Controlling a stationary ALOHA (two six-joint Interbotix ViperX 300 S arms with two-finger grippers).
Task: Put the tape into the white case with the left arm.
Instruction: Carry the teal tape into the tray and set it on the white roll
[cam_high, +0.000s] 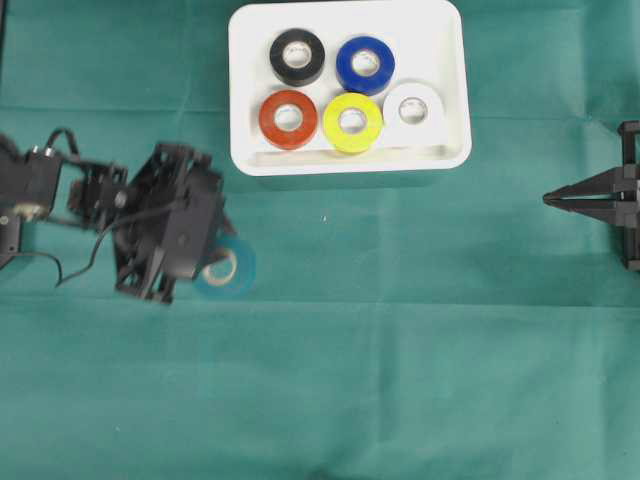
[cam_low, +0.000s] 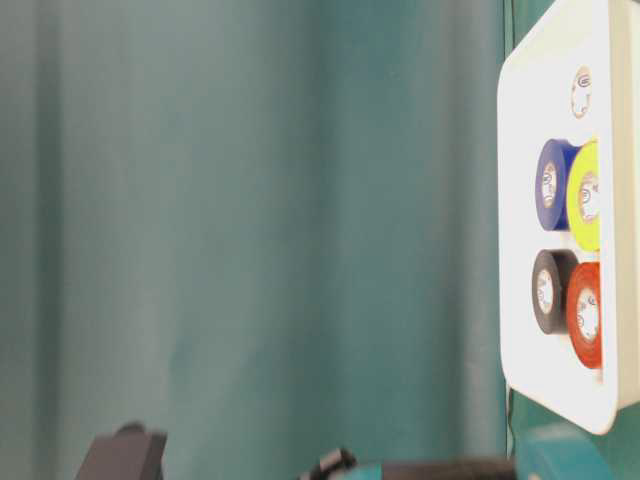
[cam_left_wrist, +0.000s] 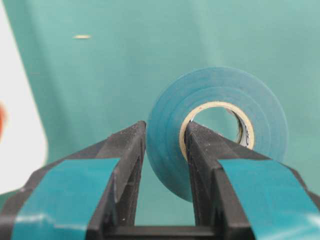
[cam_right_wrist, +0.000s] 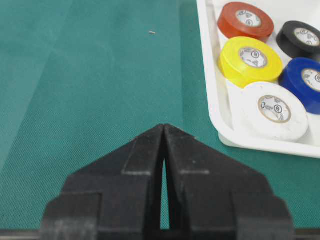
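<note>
Overhead, the teal tape (cam_high: 228, 268) is seen left of and nearer than the white case (cam_high: 348, 160), under the left gripper (cam_high: 205, 262). Left wrist view alone reveals jaws clamped across the roll's wall, its hole facing the camera. Right wrist view shows the right gripper (cam_right_wrist: 164, 129) closed.

From my seat, bare green cloth (cam_high: 400, 350) lies open between the left gripper (cam_high: 205, 262) and the white case (cam_high: 448, 120). Five rolls (cam_high: 351, 122) crowd the case's middle and near side; its far right corner shows bare floor.
</note>
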